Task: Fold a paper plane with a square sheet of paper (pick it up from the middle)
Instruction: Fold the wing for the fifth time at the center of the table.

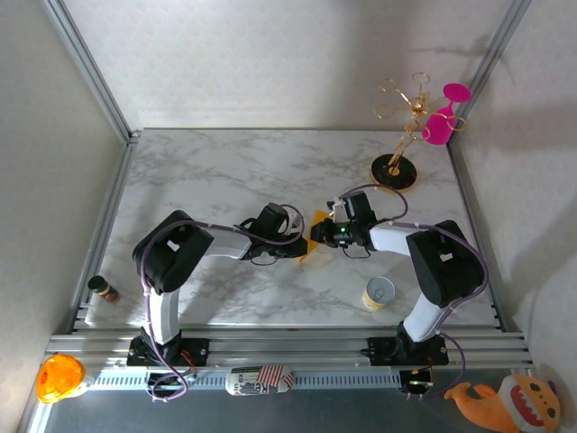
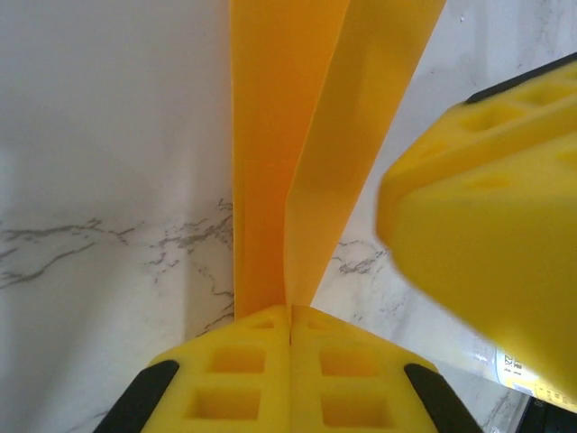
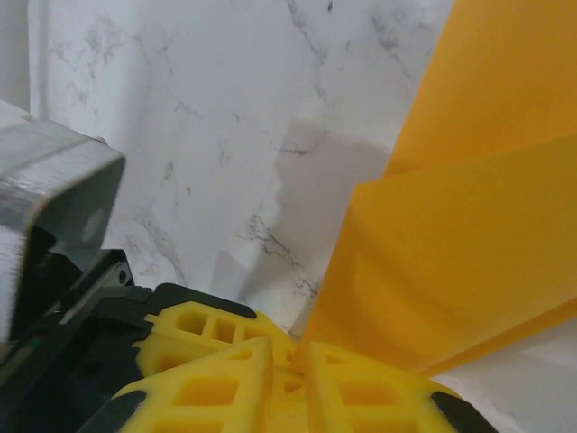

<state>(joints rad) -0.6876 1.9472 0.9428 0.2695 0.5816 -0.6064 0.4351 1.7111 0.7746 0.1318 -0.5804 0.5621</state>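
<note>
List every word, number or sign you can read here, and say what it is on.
Nothing reads clearly.
Striped tag on the rail: print too small to read.
White item at the lower right of the left wrist view: dark print, too blurred to read.
Paper: no print.

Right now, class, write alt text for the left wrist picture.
The left hand is shut on folded orange paper that stretches away over the marble table. A yellow finger of the right hand looms at the right.
</note>
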